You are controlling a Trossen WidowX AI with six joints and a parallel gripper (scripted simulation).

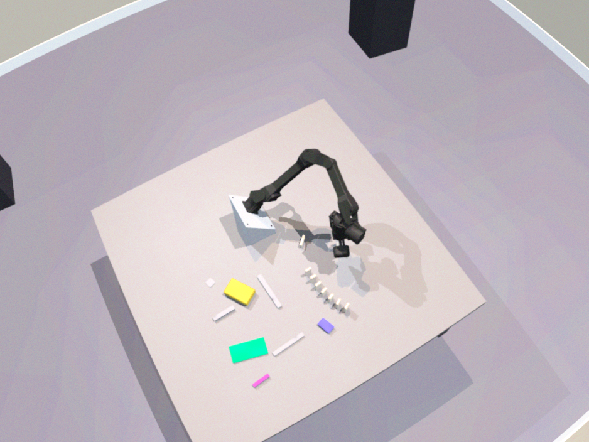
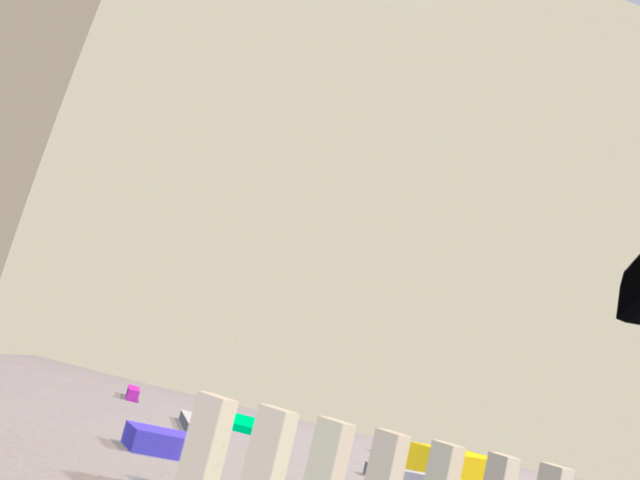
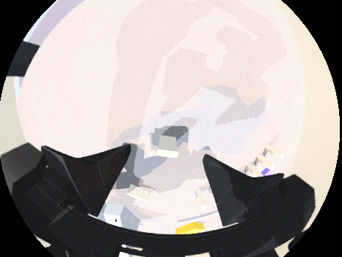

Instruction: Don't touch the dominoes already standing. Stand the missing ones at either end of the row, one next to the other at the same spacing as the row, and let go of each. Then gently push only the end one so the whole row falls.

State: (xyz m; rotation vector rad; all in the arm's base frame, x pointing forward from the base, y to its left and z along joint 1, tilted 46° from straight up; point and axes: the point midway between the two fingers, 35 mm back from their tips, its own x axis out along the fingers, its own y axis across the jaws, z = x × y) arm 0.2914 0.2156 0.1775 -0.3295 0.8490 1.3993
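Observation:
My gripper [image 1: 341,252] [image 3: 167,153] is open and empty, pointing down at the table beyond the near end of the row. A loose cream domino [image 3: 167,143] shows below and between the spread fingers. It appears upright, but the gripper mostly hides it in the top view. A second loose domino [image 1: 302,241] [image 3: 139,192] is between the robot base and the row; I cannot tell surely if it lies or stands. Several dominoes [image 1: 323,291] [image 2: 207,439] [image 3: 274,152] stand in a curved, evenly spaced row. The right finger hides part of it in the wrist view.
A purple block [image 1: 326,325] [image 2: 155,440] lies near the row's far end. A yellow block [image 1: 239,291] [image 3: 190,228], a green plate [image 1: 248,350], a magenta bar [image 1: 260,380] and white strips [image 1: 269,291] [image 1: 288,344] lie farther left. The base [image 1: 257,233] stands behind them.

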